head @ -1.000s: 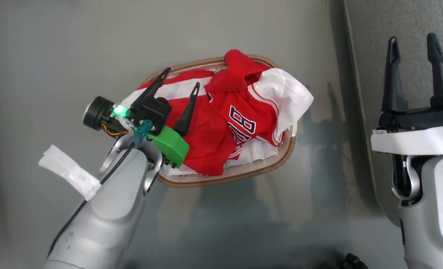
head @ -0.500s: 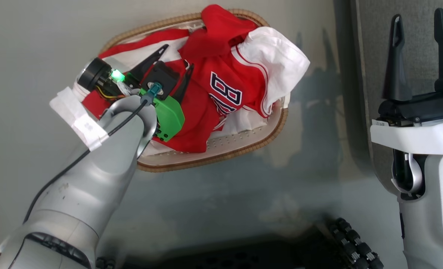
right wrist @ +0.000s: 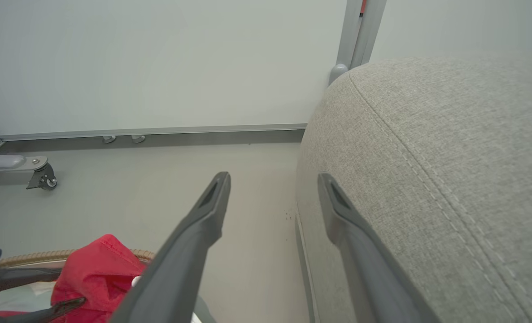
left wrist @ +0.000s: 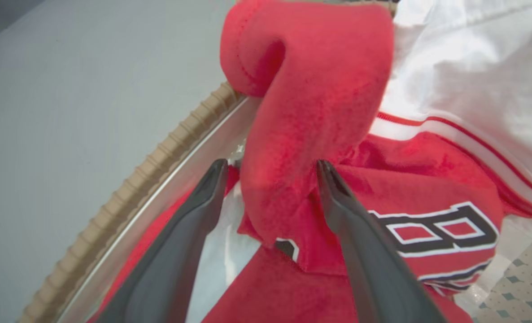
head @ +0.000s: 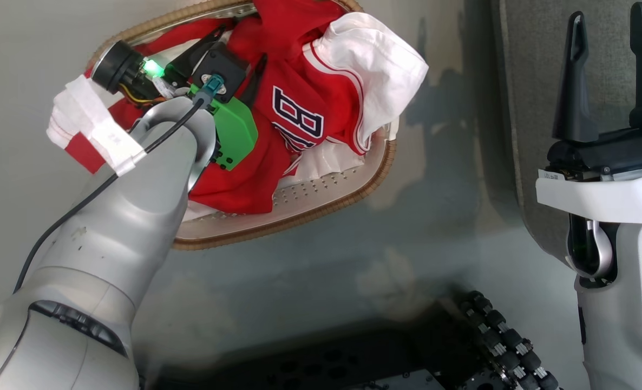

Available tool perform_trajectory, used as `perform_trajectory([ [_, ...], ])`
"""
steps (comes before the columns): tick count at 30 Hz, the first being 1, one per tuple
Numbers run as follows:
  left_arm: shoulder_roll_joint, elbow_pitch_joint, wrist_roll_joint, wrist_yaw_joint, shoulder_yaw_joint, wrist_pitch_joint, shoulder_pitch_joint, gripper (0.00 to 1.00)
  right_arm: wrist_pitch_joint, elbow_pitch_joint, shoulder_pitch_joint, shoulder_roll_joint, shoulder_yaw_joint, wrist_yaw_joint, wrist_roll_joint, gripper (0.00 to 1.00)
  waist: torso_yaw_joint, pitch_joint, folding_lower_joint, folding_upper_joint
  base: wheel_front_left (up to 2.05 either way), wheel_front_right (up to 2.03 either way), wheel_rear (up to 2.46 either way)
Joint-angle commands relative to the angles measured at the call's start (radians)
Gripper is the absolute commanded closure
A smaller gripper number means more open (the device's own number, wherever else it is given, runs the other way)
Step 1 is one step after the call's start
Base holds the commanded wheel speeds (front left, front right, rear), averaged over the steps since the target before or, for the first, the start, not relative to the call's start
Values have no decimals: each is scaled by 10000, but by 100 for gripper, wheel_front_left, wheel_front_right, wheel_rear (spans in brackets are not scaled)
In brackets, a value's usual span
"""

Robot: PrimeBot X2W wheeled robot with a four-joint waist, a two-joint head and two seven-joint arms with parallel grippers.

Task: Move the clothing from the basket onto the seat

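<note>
Down at the lower edge of the head view sits the robot's dark perforated base (head: 321,374), on a pale grey glossy floor (head: 310,276). From the lower left, the silver left arm reaches up into the small oval cream-white lattice basket with a brown braided rim (head: 321,208), which stands on that floor.

The left gripper (head: 242,46) is down among the bright red sports clothing with white bands and block letters (head: 299,108), heaped in the basket with parts hanging out over the rim. Its two dark fingers are spread wide. In the left wrist view a raised, rolled red fold of the clothing (left wrist: 311,89) stands between them, and the left gripper (left wrist: 271,163) has not closed on it. The braided rim of the basket (left wrist: 158,157) runs just beside the left finger.

At the right, the right gripper (head: 608,13) hangs with its fingers parted and nothing between them, over the edge of the large grey woven-fabric seat with a stitched seam (head: 526,81). The seat stands beside the basket, apart from it. The right wrist view shows the right gripper (right wrist: 273,176) before the rounded seat (right wrist: 450,157), with a pale wall (right wrist: 158,58) beyond.
</note>
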Motion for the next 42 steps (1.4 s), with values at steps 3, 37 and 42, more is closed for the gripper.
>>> perform_trajectory([
  [3,-83,-10,-244,-32,-163,-7,-231,0,-48,57,-118,-34,-3,1,111,0,-129,72,-1,0,0,0,0],
  [37,1439,-5506,-390,-32,-195,-8,4276,100,-48,2194,1457,-40,102,-1,-628,0,1555,-5135,-1,0,0,0,0],
  [42,1805,-6146,-365,-32,-257,-8,4855,100,-49,2591,2084,-40,258,-1,-635,0,1682,-6427,-1,0,0,0,0],
])
